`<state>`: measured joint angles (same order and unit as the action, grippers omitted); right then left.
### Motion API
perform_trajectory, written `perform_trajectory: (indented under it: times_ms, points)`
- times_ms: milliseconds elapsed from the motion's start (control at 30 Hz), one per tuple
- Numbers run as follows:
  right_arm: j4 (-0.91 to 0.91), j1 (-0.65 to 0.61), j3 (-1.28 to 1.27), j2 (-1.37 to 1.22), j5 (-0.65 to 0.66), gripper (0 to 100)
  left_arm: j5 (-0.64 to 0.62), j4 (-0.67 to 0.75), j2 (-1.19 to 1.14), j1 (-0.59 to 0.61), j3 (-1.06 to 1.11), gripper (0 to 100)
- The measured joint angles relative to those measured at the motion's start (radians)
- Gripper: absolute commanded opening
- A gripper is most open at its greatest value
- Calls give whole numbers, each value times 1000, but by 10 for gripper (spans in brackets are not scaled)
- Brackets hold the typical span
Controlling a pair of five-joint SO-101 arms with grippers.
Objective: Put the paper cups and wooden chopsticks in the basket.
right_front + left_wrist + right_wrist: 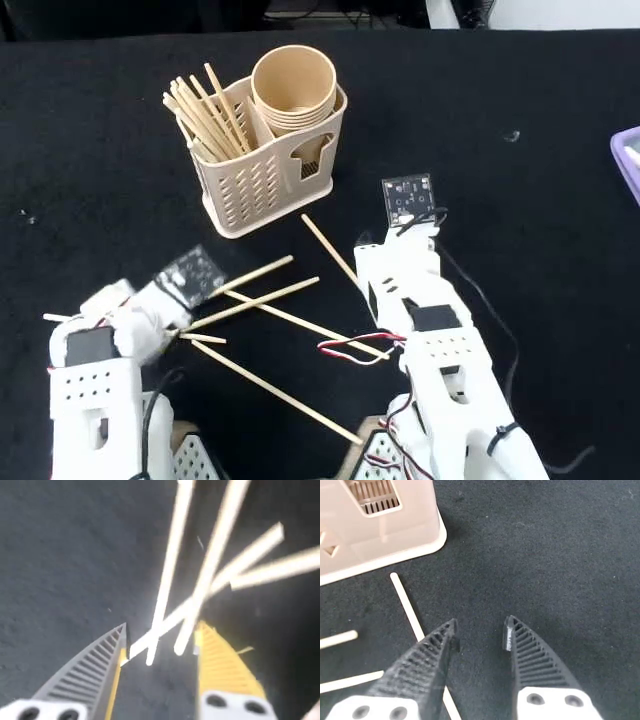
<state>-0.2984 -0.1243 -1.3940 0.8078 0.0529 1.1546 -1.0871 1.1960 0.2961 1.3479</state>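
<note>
High view: pale wooden chopsticks (265, 300) lie loose on black table (540, 220), short of beige slotted basket (260, 185).
Left wrist view: left gripper (160, 642), the nearer one, open, straddling chopstick ends; shafts run away.
Right wrist view: right gripper (480, 630) open, empty.

The right end effector (481, 625) hovers with fingers parted over the black tabletop (545, 555), one chopstick (407, 605) beside it, near the basket (395, 535).

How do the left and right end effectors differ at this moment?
The left end effector straddles the ends of crossed chopsticks; the right end effector has just black table between its fingers. Left has one yellow finger and one grey; right's are both dark. Both are open and low over the table.
</note>
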Motion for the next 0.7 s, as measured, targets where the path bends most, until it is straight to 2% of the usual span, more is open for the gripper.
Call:
perform_trajectory:
  times_ms: [133, 267, 500, 700]
  points:
    - [0, 0, 0, 0, 0, 152, -206, 0, 0, -149, -58, 240]
    - [0, 0, -3, 0, 0, 152, -330, 35, -20, -287, -64, 242]
    - [0, 0, -3, 0, 0, 152, -376, 193, -327, -269, -144, 242]
    - [0, 0, -3, 0, 0, 152, -381, 218, -663, -261, -334, 244]
